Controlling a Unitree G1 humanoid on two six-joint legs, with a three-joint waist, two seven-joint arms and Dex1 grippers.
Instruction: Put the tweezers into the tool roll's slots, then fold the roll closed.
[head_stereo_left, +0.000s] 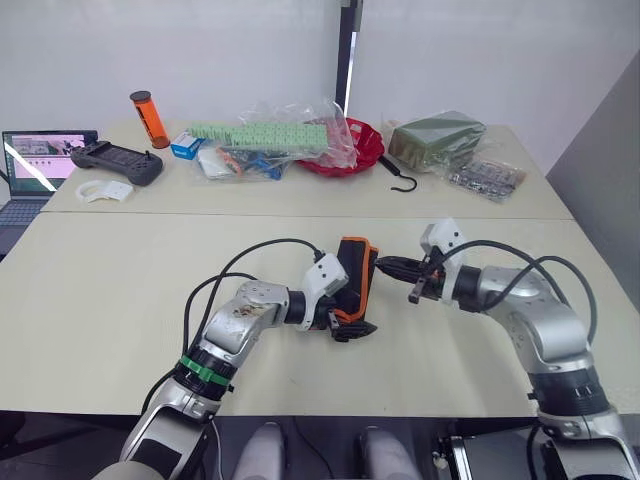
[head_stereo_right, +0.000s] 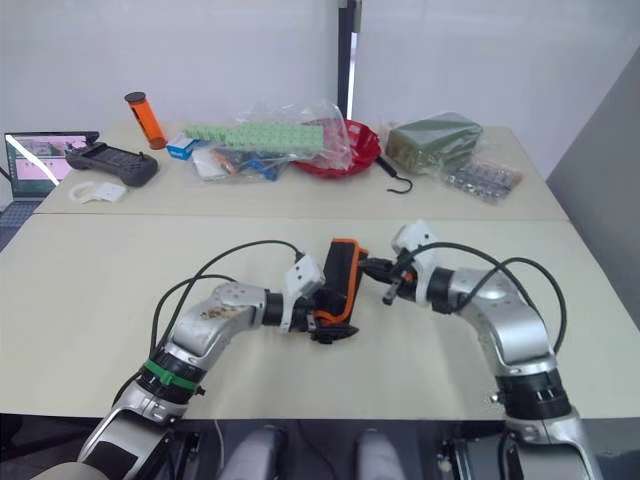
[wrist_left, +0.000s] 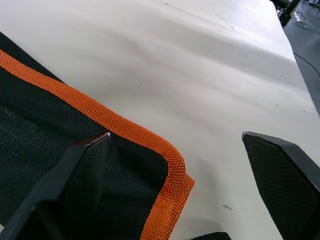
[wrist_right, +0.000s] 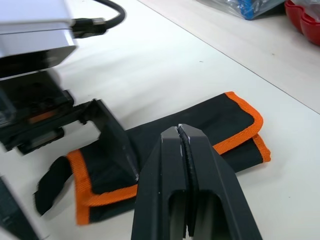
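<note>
The black fabric tool roll with orange border trim (wrist_right: 200, 130) lies folded over on itself on the near cream table (head_stereo_left: 120, 300), between the 2 arms, its long axis running away from the robot. Its short black strap (wrist_right: 52, 182) trails off 1 end. No tweezers or slots can be seen; the fold hides the inner face.

The left gripper (head_stereo_left: 345, 300) is right at the roll, its 2 black fingers spread wide: 1 finger (wrist_left: 75, 170) rests on the top fabric just inside an orange corner, the other (wrist_left: 285, 170) hangs clear over bare table. The right gripper (wrist_right: 182, 132) hovers just beside the roll's far side with its 2 fingers pressed together and nothing between them.

The left gripper is the nearer one, already touching. Judging from this, the roll looks closed or nearly so, and what remains is likely pressing the flap flat.

On the far table sit a red bowl (head_stereo_left: 365, 145), a black hook (head_stereo_left: 400, 180) and an orange cylinder (head_stereo_left: 150, 118).
</note>
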